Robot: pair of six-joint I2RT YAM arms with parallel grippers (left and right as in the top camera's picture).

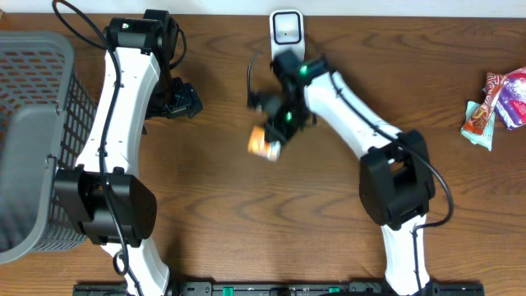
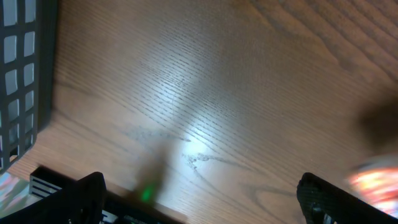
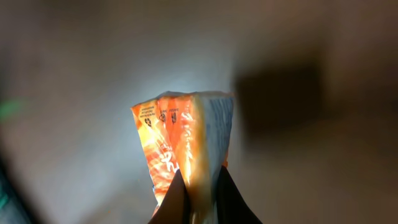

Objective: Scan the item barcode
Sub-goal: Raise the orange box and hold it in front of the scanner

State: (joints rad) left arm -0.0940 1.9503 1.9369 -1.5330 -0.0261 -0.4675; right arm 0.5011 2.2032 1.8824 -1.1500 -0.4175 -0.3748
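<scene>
A: Where is the orange packet (image 1: 265, 144) at this moment?
B: Near the centre of the overhead picture, below the white scanner (image 1: 287, 29), which stands at the upper edge. The packet looks blurred there.
A: What holds it?
B: The right gripper (image 3: 199, 196). Its jaws are clamped on the lower end of the packet.
A: And the left gripper (image 2: 202, 202)?
B: Its jaws are wide apart over the wooden table (image 2: 249, 93), near the grey basket (image 1: 33, 99) at the left of the frame.

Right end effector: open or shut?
Shut: the right end effector pinches the orange packet by its lower edge in the right wrist view.
</scene>
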